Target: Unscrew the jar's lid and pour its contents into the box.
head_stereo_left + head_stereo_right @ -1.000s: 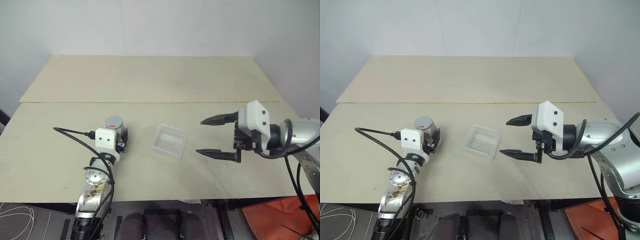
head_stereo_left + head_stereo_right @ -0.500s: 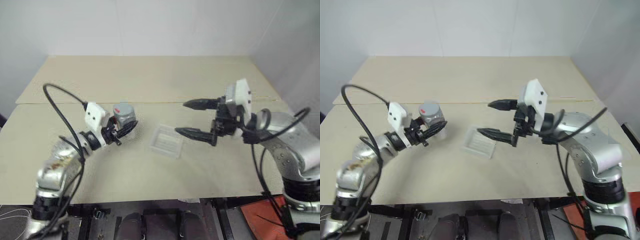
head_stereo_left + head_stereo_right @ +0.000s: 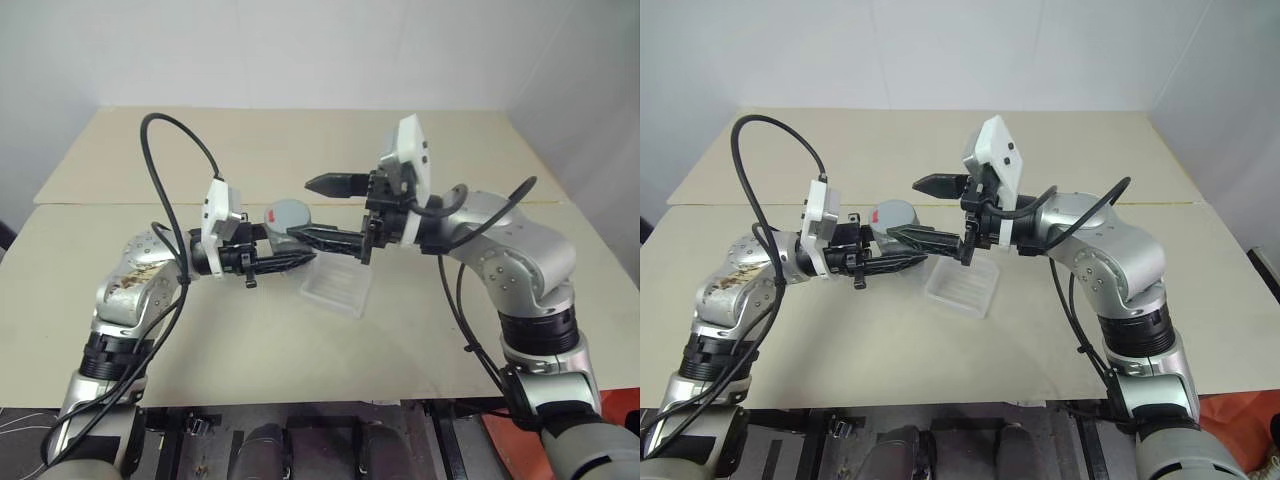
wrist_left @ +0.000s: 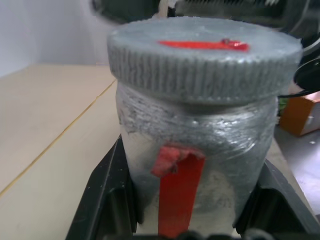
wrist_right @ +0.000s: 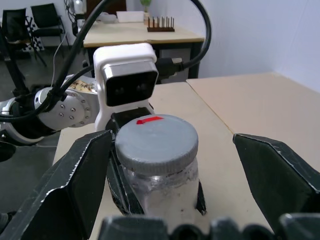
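The jar [image 3: 287,216] is a small silvery-grey cylinder held upright above the table, with my left gripper [image 3: 298,248] shut on its body. The left wrist view shows the black fingers [image 4: 111,196] pressed against both sides of the jar [image 4: 200,155], below the ribbed grey lid [image 4: 205,57] with its red mark. My right gripper [image 3: 299,208] is open and points left, one finger on each side of the lid [image 5: 156,142] without touching it. The box [image 3: 336,288], a clear shallow tray, lies on the table just below and right of the jar. The contents are hidden inside the jar.
The pale table [image 3: 300,150] is made of two boards with a seam across it, against a white wall. A black cable [image 3: 172,135] loops up from my left wrist. An orange object [image 3: 1265,440] sits on the floor past the front right corner.
My left gripper lifted the jar off the table, carried it right and turned to point right. My right gripper moved left and up until its open fingers flank the lid.
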Controlling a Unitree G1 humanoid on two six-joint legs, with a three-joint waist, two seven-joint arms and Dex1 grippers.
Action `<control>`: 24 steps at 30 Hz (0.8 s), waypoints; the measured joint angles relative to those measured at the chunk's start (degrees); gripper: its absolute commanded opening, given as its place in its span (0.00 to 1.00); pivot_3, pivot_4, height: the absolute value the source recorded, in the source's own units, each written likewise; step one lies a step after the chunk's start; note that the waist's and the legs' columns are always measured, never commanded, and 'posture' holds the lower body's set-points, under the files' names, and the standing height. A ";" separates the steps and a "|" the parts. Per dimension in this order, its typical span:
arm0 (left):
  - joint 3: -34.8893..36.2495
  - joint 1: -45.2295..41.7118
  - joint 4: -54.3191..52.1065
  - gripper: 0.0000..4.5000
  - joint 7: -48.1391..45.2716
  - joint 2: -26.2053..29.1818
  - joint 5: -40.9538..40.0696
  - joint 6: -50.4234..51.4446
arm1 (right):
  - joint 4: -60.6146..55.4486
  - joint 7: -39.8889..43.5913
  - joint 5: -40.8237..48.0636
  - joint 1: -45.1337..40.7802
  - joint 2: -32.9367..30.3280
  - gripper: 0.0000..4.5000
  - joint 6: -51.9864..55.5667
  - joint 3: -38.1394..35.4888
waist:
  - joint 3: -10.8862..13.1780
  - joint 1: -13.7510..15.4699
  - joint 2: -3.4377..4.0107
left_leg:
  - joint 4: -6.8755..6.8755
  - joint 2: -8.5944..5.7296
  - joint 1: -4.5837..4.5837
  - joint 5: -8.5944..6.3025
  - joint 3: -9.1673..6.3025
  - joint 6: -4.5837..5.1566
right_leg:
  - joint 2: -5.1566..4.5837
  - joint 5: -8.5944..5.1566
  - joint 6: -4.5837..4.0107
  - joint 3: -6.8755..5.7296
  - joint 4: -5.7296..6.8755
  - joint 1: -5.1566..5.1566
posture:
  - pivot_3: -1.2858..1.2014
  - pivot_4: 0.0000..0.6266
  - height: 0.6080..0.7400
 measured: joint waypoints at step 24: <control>0.21 -2.04 1.60 0.43 -3.47 0.21 1.06 -0.09 | 1.53 1.16 -3.04 -1.21 4.12 0.61 0.03 2.88 | 0.01 -0.48 0.01 | 0.00 0.03 -0.01 0.00 -0.04 0.00 | 0.03 0.00 0.00 0.01 0.05 -0.04 | 0.52 0.24 1.00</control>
